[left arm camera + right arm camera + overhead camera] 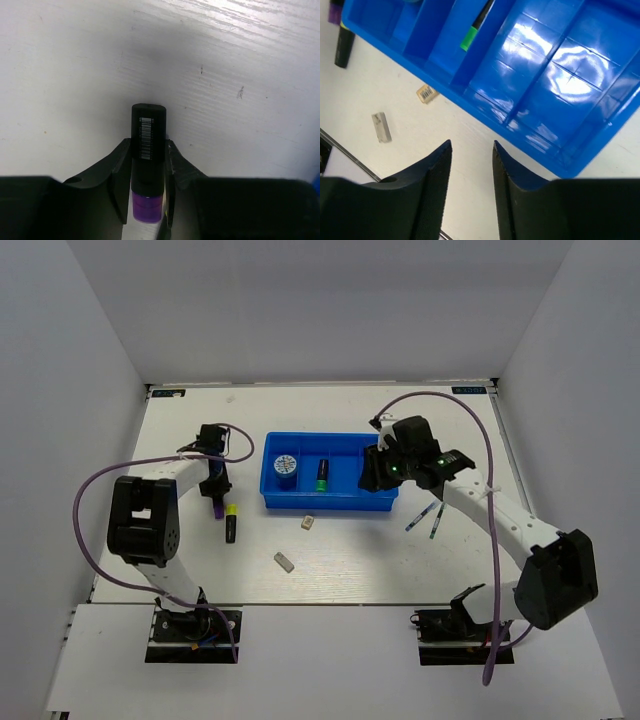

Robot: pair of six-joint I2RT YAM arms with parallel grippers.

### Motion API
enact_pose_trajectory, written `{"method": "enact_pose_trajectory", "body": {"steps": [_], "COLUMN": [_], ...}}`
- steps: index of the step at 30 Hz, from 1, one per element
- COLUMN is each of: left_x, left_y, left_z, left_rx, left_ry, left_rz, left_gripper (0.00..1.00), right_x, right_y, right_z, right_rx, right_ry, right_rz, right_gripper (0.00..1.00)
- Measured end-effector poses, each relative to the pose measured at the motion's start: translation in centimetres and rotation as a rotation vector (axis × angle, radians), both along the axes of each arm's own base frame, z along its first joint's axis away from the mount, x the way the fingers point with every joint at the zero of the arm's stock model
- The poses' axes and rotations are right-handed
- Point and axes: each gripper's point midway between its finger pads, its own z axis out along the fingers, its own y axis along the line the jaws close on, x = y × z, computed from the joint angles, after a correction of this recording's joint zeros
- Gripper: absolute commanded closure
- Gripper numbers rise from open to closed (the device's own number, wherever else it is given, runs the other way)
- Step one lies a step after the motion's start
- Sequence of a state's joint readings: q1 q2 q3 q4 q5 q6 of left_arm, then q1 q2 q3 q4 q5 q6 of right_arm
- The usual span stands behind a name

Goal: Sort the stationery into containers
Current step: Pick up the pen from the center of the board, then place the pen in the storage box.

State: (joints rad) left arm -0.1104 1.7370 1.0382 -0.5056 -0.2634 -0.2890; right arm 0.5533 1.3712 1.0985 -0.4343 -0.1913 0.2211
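A black marker with a purple end (148, 131) sits between the fingers of my left gripper (148, 143), which is shut on it just above the table. From above, that marker (217, 507) and the left gripper (214, 492) are left of the blue tray (320, 504). The tray holds a blue-and-white disc (285, 465) and a green-ended marker (322, 476). My right gripper (372, 476) hovers over the tray's right end; in its wrist view the gripper (471, 146) is open and empty above the table beside the tray (560, 75).
A black marker with a yellow end (231, 524) lies beside the left gripper. Two small erasers (308, 522) (284, 561) lie in front of the tray. Two thin pens, one blue and one green, lie right of it. White walls enclose the table.
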Motion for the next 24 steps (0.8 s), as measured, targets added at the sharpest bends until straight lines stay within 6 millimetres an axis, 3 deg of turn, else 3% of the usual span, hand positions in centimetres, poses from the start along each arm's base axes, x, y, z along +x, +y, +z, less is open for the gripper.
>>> {"method": "enact_pose_trajectory", "body": {"steps": [2, 4, 5, 9, 14, 20, 24], "left_x": [-0.2, -0.1, 0.0, 0.5, 0.0, -0.5, 0.5], "left_y": [-0.1, -0.5, -0.8, -2.7, -7.5, -14.8, -19.7], "left_z": [0.6, 2.0, 3.1, 8.4, 13.9, 15.5, 16.8], "left_rx": [-0.010, -0.037, -0.056, -0.137, -0.270, -0.411, -0.470], "left_ry": [-0.007, -0.040, -0.070, -0.226, -0.379, -0.394, -0.404], "left_rz": [0.000, -0.001, -0.002, -0.027, -0.132, -0.287, -0.379], "left_gripper": [0.95, 0.96, 0.97, 0.99, 0.99, 0.99, 0.99], "right_x": [-0.5, -1.0, -1.3, -2.4, -3.5, -2.3, -2.1], "right_y": [-0.6, -1.1, -1.4, -2.6, -4.0, -5.4, -5.7], "right_z": [-0.2, -0.5, -0.8, -1.9, -2.7, -2.2, -2.2], "right_rx": [-0.019, -0.046, -0.060, -0.110, -0.145, -0.184, -0.198], "right_ry": [-0.023, -0.056, -0.067, -0.104, -0.134, -0.185, -0.192], "right_rz": [0.033, 0.084, 0.108, 0.202, 0.255, 0.222, 0.211], "right_gripper": [0.40, 0.42, 0.58, 1.00, 1.00, 1.00, 1.00]}}
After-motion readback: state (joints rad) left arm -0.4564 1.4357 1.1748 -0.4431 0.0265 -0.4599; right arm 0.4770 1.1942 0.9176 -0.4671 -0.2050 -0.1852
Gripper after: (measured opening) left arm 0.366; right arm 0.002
